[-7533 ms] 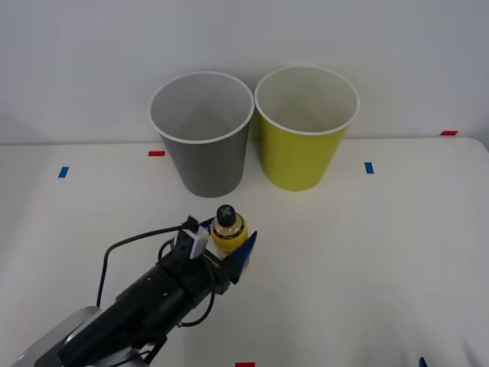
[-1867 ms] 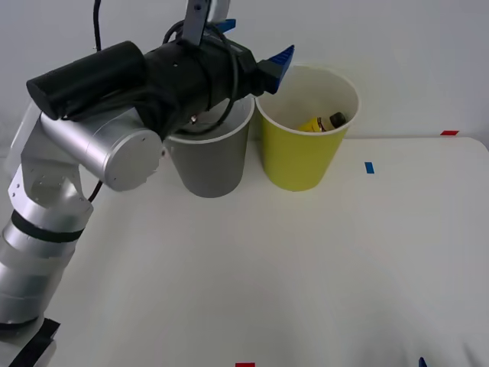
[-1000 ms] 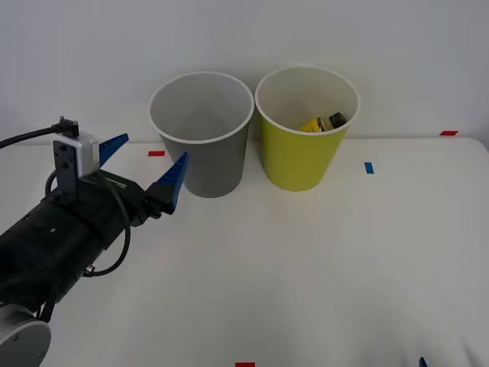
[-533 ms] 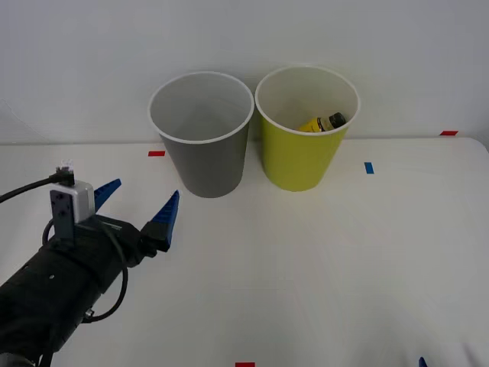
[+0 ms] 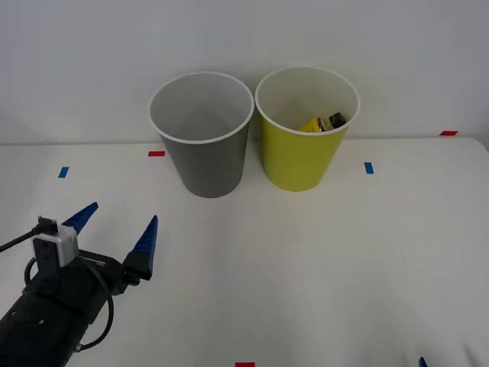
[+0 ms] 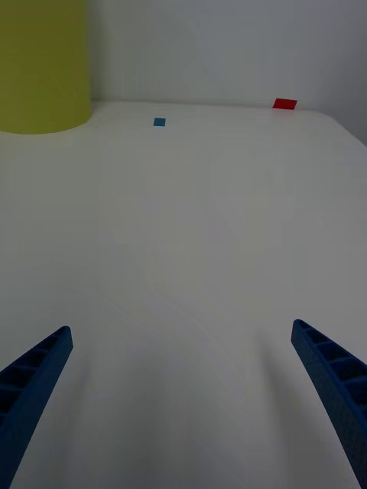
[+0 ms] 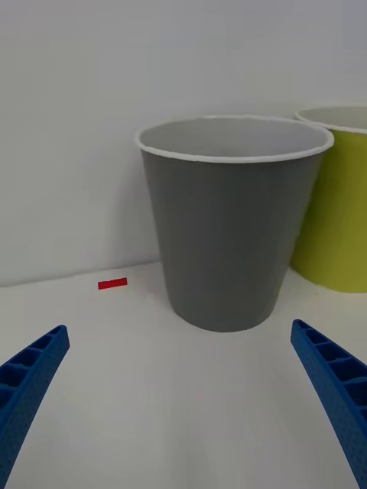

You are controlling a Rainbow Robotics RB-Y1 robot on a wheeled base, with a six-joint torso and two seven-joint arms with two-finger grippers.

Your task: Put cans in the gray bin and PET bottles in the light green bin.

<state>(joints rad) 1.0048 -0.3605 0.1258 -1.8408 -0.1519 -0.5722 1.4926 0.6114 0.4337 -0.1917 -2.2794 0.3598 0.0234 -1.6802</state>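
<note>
Your left gripper hangs high over the front left part of the white worktop, well apart from both bins. Its two blue ribbed fingers are spread wide and hold nothing. They taper to thin points, like little wedges. A small white box and a black cable sit on top of the dark round arm behind them.

The gray bin stands upright at the back of the worktop, near the pale wall. It is round, smooth plastic, wider at the top than at the bottom, with a thin white rim and a pale inside. From your left wrist view it stands straight ahead, between the two fingers.

Just beside it, on its right, stands the light green bin — same shape, same white rim. The two bins are very close, and you cannot tell if they touch.

The bottle lies on its side inside the light green bin, against the far wall. It is small, with a black cap and a yellow label.

Your right gripper hangs over bare worktop, its blue fingers wide apart and holding nothing — the light green bin's side is off ahead of it.

Small flat red and blue tape marks dot the worktop.
</note>
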